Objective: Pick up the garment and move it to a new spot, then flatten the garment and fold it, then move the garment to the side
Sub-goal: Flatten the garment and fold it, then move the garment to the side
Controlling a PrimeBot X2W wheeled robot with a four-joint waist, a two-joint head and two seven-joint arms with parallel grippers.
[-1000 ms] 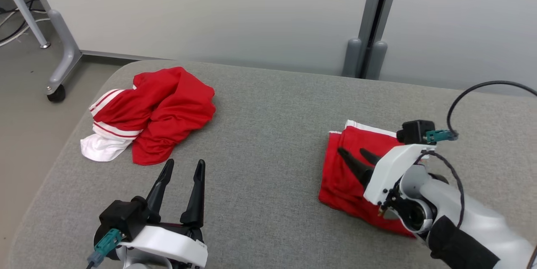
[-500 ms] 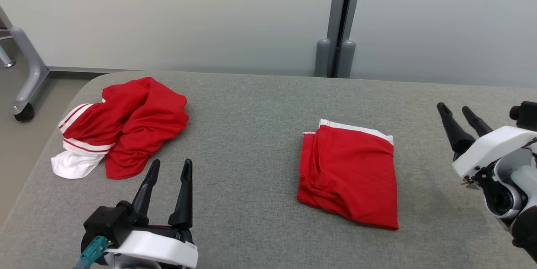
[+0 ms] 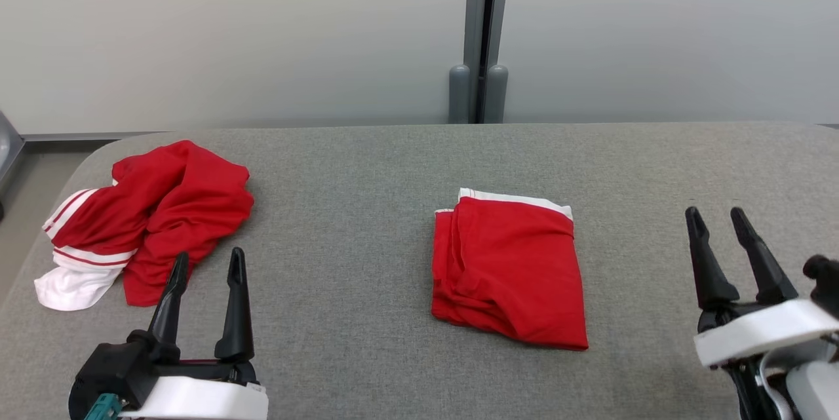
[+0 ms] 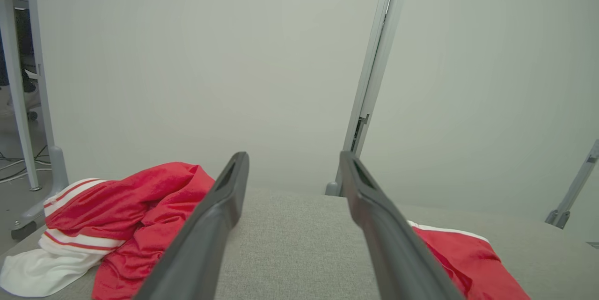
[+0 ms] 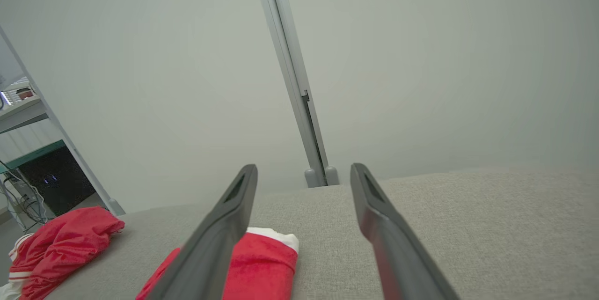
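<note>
Lying folded into a compact red rectangle with a white-trimmed far edge, the folded garment [image 3: 508, 269] is found right of centre on the grey fabric-covered tabletop [image 3: 354, 210]. It is touched by nothing.

Change noted: a second ago the right end effector [image 3: 714, 213] was placed over the near right part of this garment. It has since been withdrawn to the right and is now well apart from the cloth. Its fingers are spread and nothing is held between them. The head view has swung in the meantime, so the garment's shift across the picture is attributed to the camera and not to the cloth. The outline of the fold appears unaltered.

The left end effector [image 3: 208, 259] is recorded at the near left, fingers likewise spread and empty. It stands just beside the near edge of a crumpled garment [image 3: 157, 210], red with white stripes, which is heaped at the far left of the tabletop. In the left wrist view that heap [image 4: 135, 215] is seen left of the fingers and the folded piece [image 4: 468, 258] right of them.

Assessment: the fold is judged complete and the garment released. Whether its present spot counts as "the side" cannot be settled. The crumpled garment is judged untreated and may be the next item.
</note>
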